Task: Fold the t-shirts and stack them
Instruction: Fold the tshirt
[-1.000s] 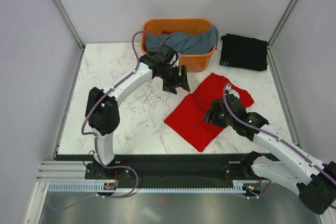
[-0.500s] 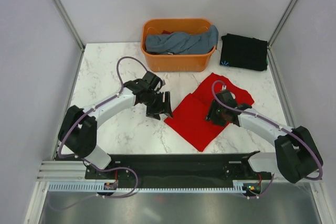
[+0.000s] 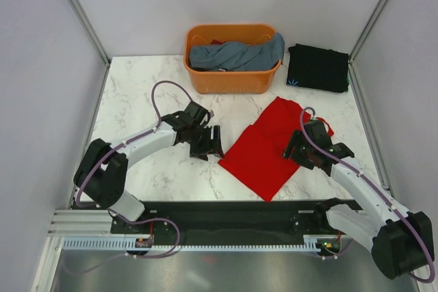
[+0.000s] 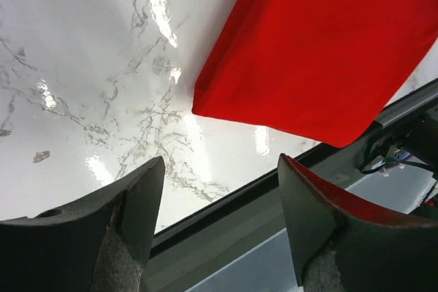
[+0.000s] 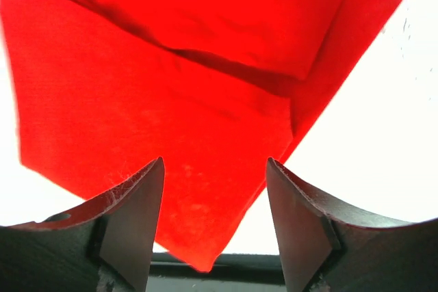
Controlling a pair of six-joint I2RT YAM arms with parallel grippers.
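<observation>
A red t-shirt point(image 3: 263, 145) lies partly folded on the marble table, right of centre; it also shows in the left wrist view point(image 4: 321, 46) and the right wrist view point(image 5: 171, 87). My left gripper point(image 3: 211, 143) is open and empty, low over the table just left of the shirt's left corner. My right gripper point(image 3: 298, 150) is open and empty over the shirt's right side. A folded black t-shirt point(image 3: 317, 67) lies at the back right. An orange basket point(image 3: 233, 80) at the back holds a grey-blue shirt point(image 3: 236, 54).
The table's black front rail point(image 3: 226, 211) runs below the shirt's near corner. Metal frame posts point(image 3: 79, 11) stand at the back corners, with grey walls on both sides. Bare marble point(image 3: 137, 94) lies left of the basket.
My right arm has drawn back to the right, and the shirt's right part has been laid flatter. My left gripper has come forward from the basket to the shirt's left corner.
</observation>
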